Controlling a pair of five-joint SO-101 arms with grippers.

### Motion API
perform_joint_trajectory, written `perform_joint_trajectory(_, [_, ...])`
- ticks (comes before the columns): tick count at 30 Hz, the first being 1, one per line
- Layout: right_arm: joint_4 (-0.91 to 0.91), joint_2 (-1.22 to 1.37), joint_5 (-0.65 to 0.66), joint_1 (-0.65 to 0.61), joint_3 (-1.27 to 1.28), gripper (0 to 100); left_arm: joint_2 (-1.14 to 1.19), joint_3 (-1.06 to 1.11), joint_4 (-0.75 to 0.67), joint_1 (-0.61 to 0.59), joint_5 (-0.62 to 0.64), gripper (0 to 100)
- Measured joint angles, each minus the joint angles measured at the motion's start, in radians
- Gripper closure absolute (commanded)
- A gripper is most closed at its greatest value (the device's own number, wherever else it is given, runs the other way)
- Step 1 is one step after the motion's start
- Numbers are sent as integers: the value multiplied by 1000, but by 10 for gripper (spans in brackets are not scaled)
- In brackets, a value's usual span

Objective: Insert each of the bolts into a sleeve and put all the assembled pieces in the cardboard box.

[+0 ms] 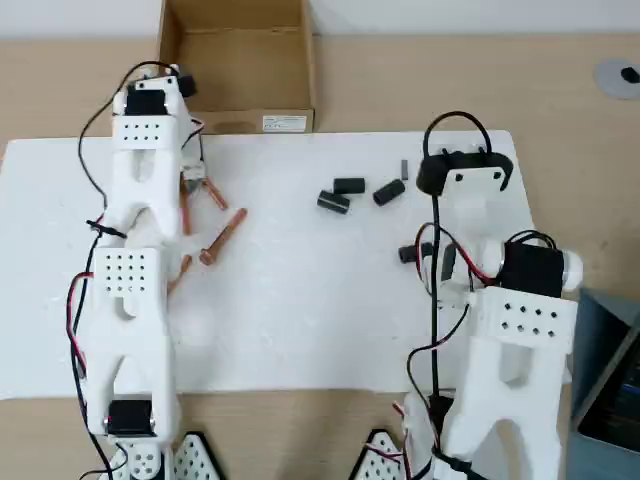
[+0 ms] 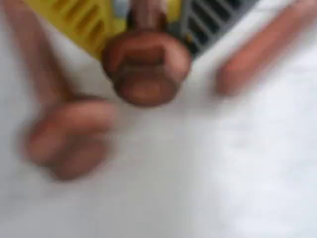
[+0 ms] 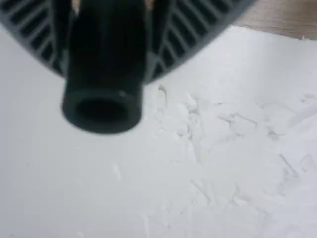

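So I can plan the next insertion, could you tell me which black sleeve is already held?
The sleeve in the right gripper; several others lie loose on the white mat.

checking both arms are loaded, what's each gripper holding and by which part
Left gripper holds a copper bolt by its shank, head sticking out. Right gripper holds a black sleeve by its body, open end free.

Copper-brown bolts [image 1: 222, 236] — black sleeves [image 1: 348, 186] — white mat [image 1: 300, 320], tan box [image 1: 240, 70].
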Motion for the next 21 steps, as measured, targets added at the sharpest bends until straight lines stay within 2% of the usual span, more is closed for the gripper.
perform_joint_trajectory(7, [51, 0, 0, 0, -60, 987, -226, 135, 5, -2, 0, 998])
perform_joint_trajectory(16, [118, -3, 0, 0, -141, 987, -660, 517, 5, 0, 0, 998])
perform_joint_trajectory(21, [129, -46, 0, 0, -173, 988, -967, 723, 5, 46, 0, 998])
